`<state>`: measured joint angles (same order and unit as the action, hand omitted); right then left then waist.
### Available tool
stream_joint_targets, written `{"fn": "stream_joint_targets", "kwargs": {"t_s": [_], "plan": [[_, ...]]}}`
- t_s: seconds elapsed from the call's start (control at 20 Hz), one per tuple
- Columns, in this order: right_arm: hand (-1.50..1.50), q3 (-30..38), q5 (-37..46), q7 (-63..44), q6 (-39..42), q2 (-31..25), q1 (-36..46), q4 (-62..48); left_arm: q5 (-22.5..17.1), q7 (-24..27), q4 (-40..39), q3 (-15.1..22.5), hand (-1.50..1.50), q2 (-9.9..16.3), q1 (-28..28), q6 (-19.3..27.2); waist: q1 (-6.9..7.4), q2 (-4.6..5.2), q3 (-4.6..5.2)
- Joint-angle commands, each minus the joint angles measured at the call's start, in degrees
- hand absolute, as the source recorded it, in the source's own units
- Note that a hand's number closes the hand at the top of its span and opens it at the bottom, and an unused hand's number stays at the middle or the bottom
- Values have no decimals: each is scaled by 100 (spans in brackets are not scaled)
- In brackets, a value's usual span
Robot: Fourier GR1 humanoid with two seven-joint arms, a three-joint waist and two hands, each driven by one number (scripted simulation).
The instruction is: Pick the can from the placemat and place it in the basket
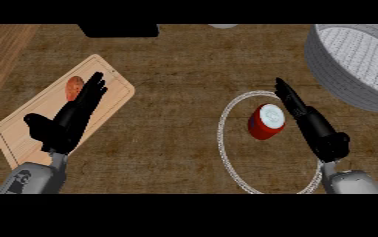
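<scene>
While the right hand [319, 129] hovers open and empty just beside it, the red can [266, 121] mid-placemat [224, 142] looks light, rigid, slick, best wrapped around its sides.

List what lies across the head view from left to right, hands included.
Left hand over the wooden cutting board → red can on the round placemat → right hand → grey basket.

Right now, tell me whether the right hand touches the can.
Apart. The head view shows a strip of counter between the right hand, fingers straight, and the can.
</scene>
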<state>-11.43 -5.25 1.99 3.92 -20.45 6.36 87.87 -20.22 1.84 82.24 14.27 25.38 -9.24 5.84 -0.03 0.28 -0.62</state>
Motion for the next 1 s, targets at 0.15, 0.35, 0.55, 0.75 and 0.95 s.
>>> {"fn": "stream_joint_targets", "kwargs": {"t_s": [0.15,0.35,0.55,0.75,0.95], "plan": [[150,727,-759,-106,-423,675,957,242,204,-549,-619,176,0,-308,755,567,71,-22,59],[150,5,-148,259,-370,1011,1814,-63,106,-1120,-744,332,0,-259,1144,522,299,0,57],[-150,-699,1079,-162,-1706,1815,2004,-307,158,-1179,-610,355,0,-332,1279,665,190,-36,69],[-150,-933,2105,-1361,-2302,1622,2277,-463,68,-1194,-683,104,0,-96,1261,549,69,-68,80],[-150,-822,3260,-2470,-1904,173,2697,-684,-22,-1215,-591,29,0,-93,1411,605,-68,-157,113]]}}
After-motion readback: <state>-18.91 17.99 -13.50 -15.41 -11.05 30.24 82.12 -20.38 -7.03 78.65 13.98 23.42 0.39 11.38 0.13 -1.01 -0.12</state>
